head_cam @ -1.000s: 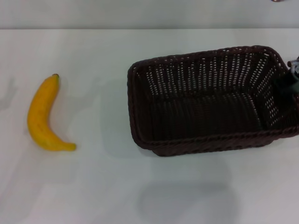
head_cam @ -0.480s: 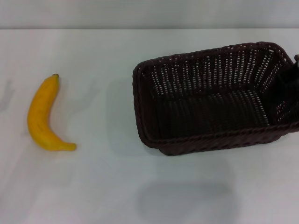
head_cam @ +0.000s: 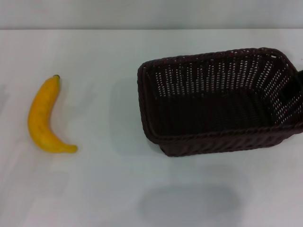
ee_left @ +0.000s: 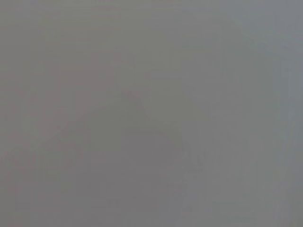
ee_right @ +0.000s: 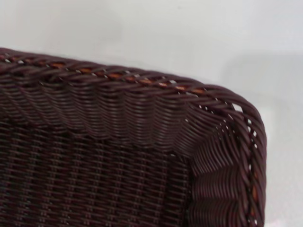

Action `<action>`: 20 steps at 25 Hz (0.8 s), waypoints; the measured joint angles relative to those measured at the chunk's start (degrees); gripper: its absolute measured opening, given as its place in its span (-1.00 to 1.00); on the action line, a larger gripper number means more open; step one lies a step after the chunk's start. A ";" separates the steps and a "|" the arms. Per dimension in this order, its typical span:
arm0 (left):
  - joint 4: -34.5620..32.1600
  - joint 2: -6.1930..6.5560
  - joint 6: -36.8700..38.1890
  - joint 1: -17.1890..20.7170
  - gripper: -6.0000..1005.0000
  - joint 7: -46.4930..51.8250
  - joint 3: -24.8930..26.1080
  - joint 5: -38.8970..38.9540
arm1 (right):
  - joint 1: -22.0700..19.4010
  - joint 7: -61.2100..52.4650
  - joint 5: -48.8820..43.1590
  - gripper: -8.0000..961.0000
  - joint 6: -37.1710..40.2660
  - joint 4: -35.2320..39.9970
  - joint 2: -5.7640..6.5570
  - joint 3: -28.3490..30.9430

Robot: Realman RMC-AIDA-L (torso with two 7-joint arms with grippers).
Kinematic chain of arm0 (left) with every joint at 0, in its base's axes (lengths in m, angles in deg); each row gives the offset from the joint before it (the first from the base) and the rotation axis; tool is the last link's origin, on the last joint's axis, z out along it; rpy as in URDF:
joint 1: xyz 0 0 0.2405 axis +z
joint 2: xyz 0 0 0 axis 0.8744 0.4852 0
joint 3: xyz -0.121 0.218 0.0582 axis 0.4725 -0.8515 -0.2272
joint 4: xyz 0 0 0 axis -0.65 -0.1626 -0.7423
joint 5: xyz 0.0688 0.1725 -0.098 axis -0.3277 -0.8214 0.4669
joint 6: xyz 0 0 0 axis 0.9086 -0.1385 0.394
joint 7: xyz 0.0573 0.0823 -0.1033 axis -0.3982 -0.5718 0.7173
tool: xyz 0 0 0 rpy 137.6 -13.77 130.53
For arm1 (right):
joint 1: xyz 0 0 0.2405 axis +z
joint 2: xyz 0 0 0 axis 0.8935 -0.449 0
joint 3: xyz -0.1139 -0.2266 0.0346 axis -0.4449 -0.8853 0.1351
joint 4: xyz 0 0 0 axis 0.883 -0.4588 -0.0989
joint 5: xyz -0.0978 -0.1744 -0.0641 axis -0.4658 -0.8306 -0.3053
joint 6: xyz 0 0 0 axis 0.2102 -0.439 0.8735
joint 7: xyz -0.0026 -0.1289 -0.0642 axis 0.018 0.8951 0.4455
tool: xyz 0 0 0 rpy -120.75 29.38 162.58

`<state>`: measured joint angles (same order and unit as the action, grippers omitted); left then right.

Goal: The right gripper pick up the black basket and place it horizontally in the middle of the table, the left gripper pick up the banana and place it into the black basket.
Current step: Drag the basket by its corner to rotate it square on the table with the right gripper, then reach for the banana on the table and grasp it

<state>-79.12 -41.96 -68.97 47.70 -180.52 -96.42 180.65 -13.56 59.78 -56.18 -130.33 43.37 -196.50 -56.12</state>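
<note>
The black basket (head_cam: 218,101) stands on the right half of the white table (head_cam: 118,189), open side up, and a shadow lies apart from it on the table nearer me. My right gripper (head_cam: 297,87) shows only as a dark shape at the basket's right end wall, at the picture's edge, and is letting go of the basket there. The right wrist view shows the basket's braided rim and one corner (ee_right: 142,109) close up. The banana (head_cam: 43,116) lies flat at the left, stem end toward me. My left gripper is out of view; the left wrist view shows only plain grey.
The table's far edge (head_cam: 151,30) meets a grey wall. Bare white tabletop lies between the banana and the basket and along the near side.
The basket has shifted to the right with my right gripper and turned slightly more level. The banana has not moved.
</note>
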 joint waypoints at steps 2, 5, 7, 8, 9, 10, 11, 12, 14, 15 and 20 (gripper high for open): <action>-0.15 0.00 -0.18 0.31 0.77 0.67 0.00 0.00 | -0.43 0.15 -0.04 0.58 -0.17 0.79 0.18 -0.26; -0.17 0.15 -0.21 0.62 0.77 3.02 -0.01 -0.10 | -1.42 1.90 0.38 0.64 0.18 4.44 0.44 0.59; -0.26 1.07 0.08 0.78 0.77 6.21 -0.26 -1.07 | -1.96 4.46 0.64 0.68 1.37 6.98 0.22 3.17; -0.47 1.61 0.17 0.86 0.77 7.63 -0.30 -1.64 | -2.34 6.76 1.01 0.68 2.24 8.79 -0.12 5.52; -0.95 2.10 0.42 1.11 0.77 9.59 -0.37 -2.72 | -2.76 8.19 1.66 0.68 2.67 10.06 -0.34 6.98; -1.93 2.74 0.86 1.51 0.77 12.14 -0.39 -4.19 | -3.45 10.09 2.64 0.68 3.29 11.54 -0.54 8.52; -3.85 3.40 2.08 2.13 0.77 15.38 -0.39 -6.29 | -4.89 12.26 4.02 0.67 4.22 13.47 -0.76 10.05; -5.44 3.73 3.26 2.57 0.77 17.88 -0.40 -7.78 | -6.53 14.15 6.12 0.67 6.04 14.86 -0.78 10.72; -11.22 4.15 8.12 3.83 0.77 26.02 -0.33 -12.99 | -10.42 18.02 10.54 0.67 10.87 17.09 -0.76 11.30; -14.20 4.21 10.40 4.40 0.77 29.94 -0.25 -15.61 | -12.39 20.15 13.23 0.67 13.75 17.66 -0.72 11.34; -33.71 4.38 21.43 6.28 0.74 57.88 -0.11 -35.87 | -22.98 34.66 29.27 0.68 30.70 16.07 -0.75 11.41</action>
<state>-112.83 -37.58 -47.53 53.97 -122.64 -96.53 144.78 -36.54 94.43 -26.92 -99.64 59.44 -197.25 -44.71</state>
